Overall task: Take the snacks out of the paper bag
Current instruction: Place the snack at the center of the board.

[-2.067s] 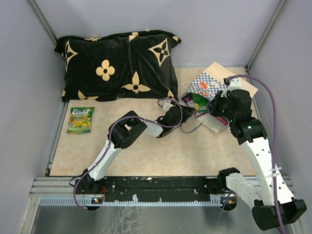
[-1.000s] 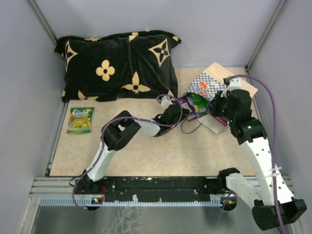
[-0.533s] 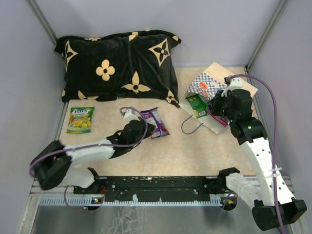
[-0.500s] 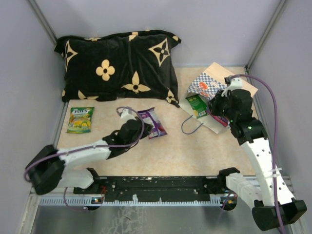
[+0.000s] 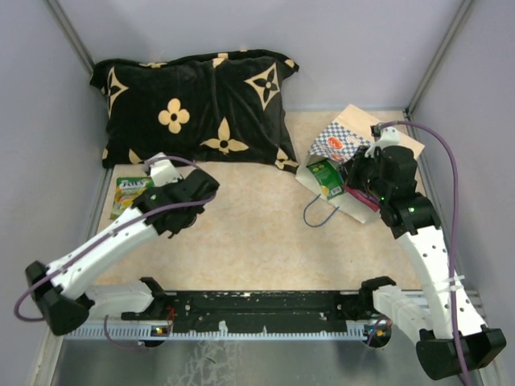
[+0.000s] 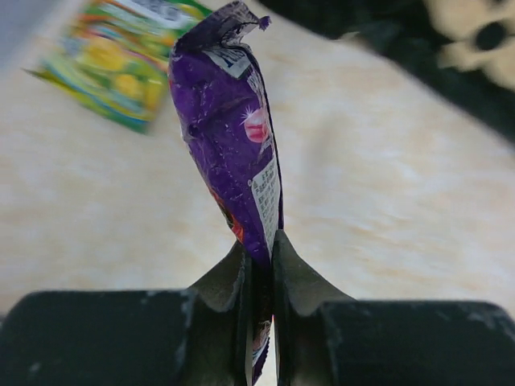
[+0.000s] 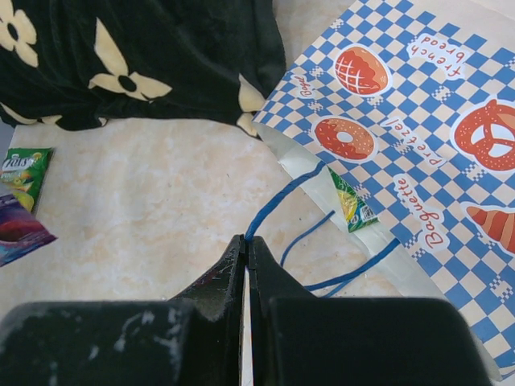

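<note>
Black plush cushion with tan flower motifs (image 5: pixel 193 108) lies at far left of beige marbled tabletop (image 5: pixel 257 241), against pale grey back wall (image 5: pixel 362 48). Ribbed metal rail (image 5: pixel 265 331) along near edge.

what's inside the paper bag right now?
A green and a pink-purple snack packet show in the mouth of the paper bag. The rest of the inside is hidden by the checkered wall, so more packets cannot be ruled out.
</note>
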You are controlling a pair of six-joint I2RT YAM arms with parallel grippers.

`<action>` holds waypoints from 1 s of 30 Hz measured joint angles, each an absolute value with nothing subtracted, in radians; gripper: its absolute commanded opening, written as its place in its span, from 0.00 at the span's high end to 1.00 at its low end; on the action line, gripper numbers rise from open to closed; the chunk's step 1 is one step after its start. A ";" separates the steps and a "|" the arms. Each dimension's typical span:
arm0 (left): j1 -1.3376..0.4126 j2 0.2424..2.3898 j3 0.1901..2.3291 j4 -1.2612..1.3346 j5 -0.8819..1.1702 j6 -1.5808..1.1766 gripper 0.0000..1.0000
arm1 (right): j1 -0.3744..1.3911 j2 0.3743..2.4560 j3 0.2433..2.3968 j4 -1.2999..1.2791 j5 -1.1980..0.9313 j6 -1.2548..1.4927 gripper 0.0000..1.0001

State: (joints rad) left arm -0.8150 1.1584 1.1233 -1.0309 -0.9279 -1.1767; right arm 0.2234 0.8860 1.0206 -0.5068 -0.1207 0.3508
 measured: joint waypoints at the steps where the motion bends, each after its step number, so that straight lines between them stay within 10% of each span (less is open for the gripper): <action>1: -0.810 1.219 1.144 -1.107 -0.970 -1.177 1.00 | 0.226 0.889 1.021 -0.506 -0.122 0.353 1.00; 30: -0.702 2.331 1.439 -1.347 -1.322 -0.978 0.96 | 0.260 0.908 1.021 -0.509 -0.106 0.332 1.00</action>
State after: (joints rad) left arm -0.7017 2.3310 1.4387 -1.3472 -1.3216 -0.9779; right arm 0.2600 0.9085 1.0206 -0.5087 -0.1059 0.3317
